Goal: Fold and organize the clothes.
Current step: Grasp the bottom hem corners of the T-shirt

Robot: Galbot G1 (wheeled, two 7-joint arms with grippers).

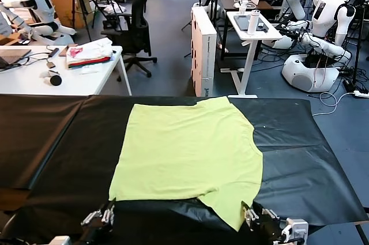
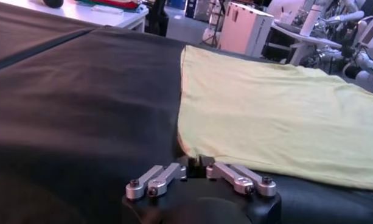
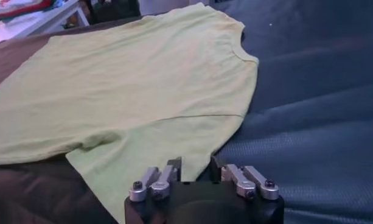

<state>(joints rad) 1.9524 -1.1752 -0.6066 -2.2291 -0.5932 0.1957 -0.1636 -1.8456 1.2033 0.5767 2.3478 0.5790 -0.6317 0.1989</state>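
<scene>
The clothes are one lime yellow-green T-shirt (image 1: 184,153) lying flat on the black-covered table (image 1: 300,158). One sleeve reaches toward the near edge on the right. My left gripper (image 1: 108,207) sits at the shirt's near left hem corner. In the left wrist view the left gripper (image 2: 195,160) has its fingers partly open at the corner of the T-shirt (image 2: 265,115). My right gripper (image 1: 249,214) is at the sleeve's tip. In the right wrist view the right gripper (image 3: 195,165) is closing its fingers around the sleeve edge of the T-shirt (image 3: 131,85).
Behind the black table stands a white desk (image 1: 34,80) with a white-pink-red cloth pile (image 1: 89,53). A black office chair (image 1: 135,20), a white box (image 1: 203,55), a small white stand table (image 1: 251,31) and parked robots (image 1: 323,26) are on the floor beyond.
</scene>
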